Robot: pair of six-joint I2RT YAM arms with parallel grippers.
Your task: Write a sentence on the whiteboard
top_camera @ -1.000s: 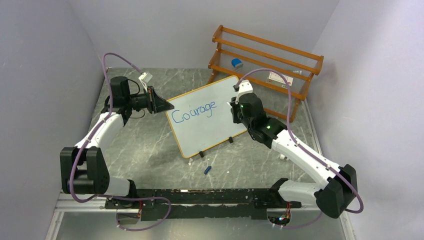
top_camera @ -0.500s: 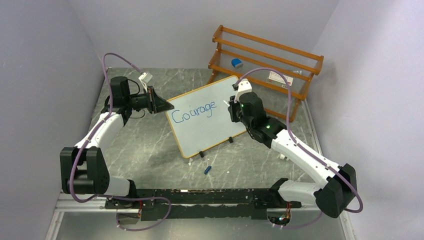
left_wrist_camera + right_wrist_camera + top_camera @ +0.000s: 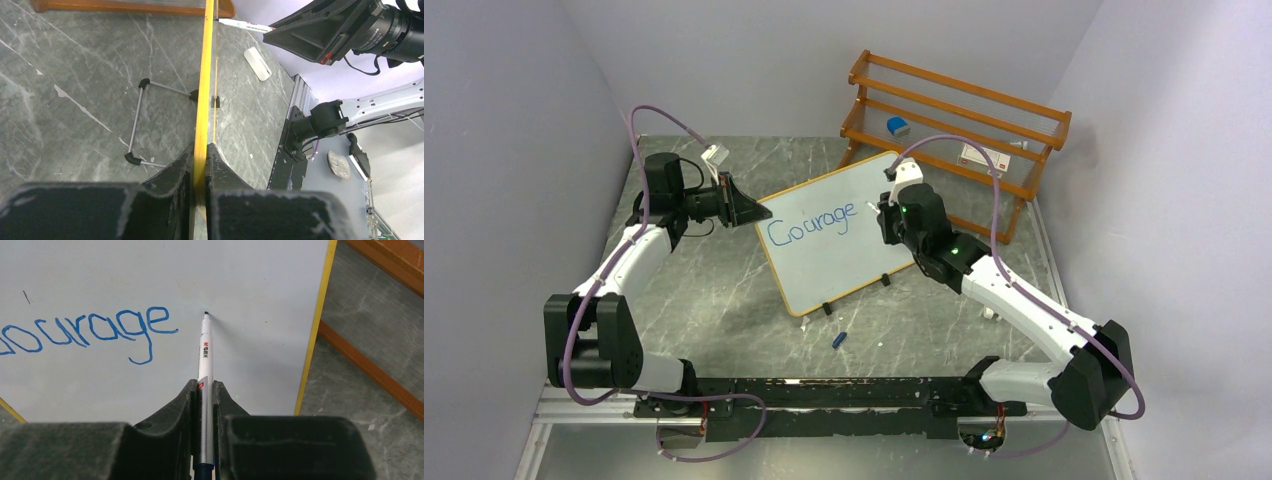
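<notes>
The whiteboard (image 3: 844, 235) stands tilted mid-table on black clip feet. Its white face (image 3: 150, 280) carries the blue word "Courage" (image 3: 811, 222), seen partly in the right wrist view (image 3: 90, 330); that one word is all of the sentence on it. My left gripper (image 3: 749, 210) is shut on the board's left orange edge (image 3: 202, 100). My right gripper (image 3: 886, 215) is shut on a white marker (image 3: 205, 360). The marker's tip (image 3: 206, 313) is at the board face, just right of the "e". The marker also shows in the left wrist view (image 3: 245, 25).
An orange wooden rack (image 3: 954, 120) stands behind the board, holding a blue eraser (image 3: 897, 126) and a small box (image 3: 982, 155). A blue marker cap (image 3: 839, 339) lies on the table in front of the board. Grey walls close in on both sides.
My right gripper has moved a little left along the board with the marker. The left arm and the board have not moved. The writing is unchanged.
</notes>
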